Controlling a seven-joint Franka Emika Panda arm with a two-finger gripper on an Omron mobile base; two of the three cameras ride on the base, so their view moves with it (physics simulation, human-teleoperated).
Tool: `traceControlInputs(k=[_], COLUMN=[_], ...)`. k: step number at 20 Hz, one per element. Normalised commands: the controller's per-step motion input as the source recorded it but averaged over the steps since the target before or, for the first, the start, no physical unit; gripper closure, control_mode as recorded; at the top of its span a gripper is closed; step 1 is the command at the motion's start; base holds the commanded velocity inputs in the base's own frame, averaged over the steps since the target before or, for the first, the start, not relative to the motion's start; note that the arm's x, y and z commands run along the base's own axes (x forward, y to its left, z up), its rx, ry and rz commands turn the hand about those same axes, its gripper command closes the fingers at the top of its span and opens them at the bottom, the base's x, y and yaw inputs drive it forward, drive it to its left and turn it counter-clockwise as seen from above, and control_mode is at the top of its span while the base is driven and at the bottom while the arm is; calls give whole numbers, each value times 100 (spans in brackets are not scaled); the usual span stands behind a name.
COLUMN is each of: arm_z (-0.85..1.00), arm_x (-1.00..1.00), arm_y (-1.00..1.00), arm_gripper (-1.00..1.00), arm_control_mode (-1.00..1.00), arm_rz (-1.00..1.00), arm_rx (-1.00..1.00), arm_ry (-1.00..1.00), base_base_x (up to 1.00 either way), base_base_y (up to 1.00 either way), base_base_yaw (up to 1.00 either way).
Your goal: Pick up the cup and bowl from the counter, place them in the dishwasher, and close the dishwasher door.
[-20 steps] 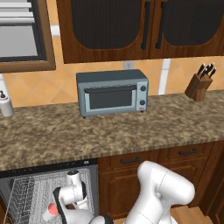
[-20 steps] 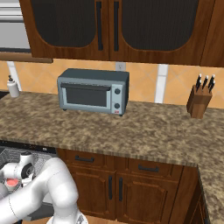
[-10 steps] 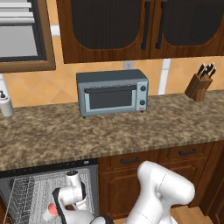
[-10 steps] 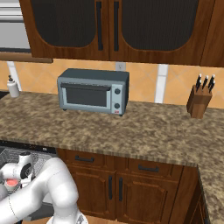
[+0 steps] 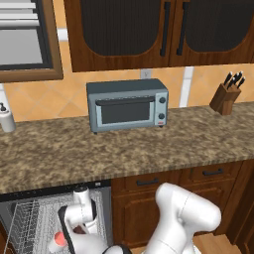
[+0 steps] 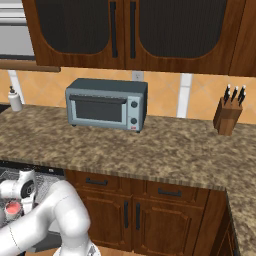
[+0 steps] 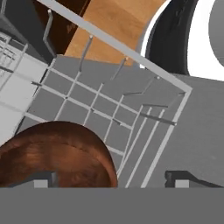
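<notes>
- Release step: gripper [image 7: 109,180] down in the dishwasher [image 5: 30,218], jaws spread wide, nothing clamped.
- Bowl [image 7: 57,153] sitting on the wire rack [image 7: 131,113], just beside one fingertip; looks let go, contact not clear.
- Cup [image 5: 60,239] already on the rack, pink inside showing beside the hand.
- Counter [image 5: 129,149] holding only toaster oven [image 5: 128,104], knife block [image 5: 225,96], dispenser bottle [image 5: 7,118].
- Next, probably: lift straight up clear of the tines, back out, then reach for the door; door itself not clearly seen.

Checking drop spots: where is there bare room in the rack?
In the hand view, open rack grid lies right of the bowl, out to the corner rail. Crowded at the lower left, where the bowl sits beside the open gripper. The cup stands in the rack too.
</notes>
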Motion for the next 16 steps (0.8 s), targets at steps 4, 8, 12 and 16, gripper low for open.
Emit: traceControlInputs(k=[4,8,12,16], arm_z=[99,65,54,65], arm_x=[0,-36,-35,-11], arm_y=[0,-1,-2,0], arm_gripper=[-100,-100,-100,-100], arm_control_mode=[-100,-100,-100,-100], arm_rz=[0,0,13,38], arm_rx=[0,0,0,0], arm_ry=[0,-2,-11,-3], base_base_x=[0,0,0,0], base_base_y=[0,0,0,0], base_base_yaw=[0,0,0,0])
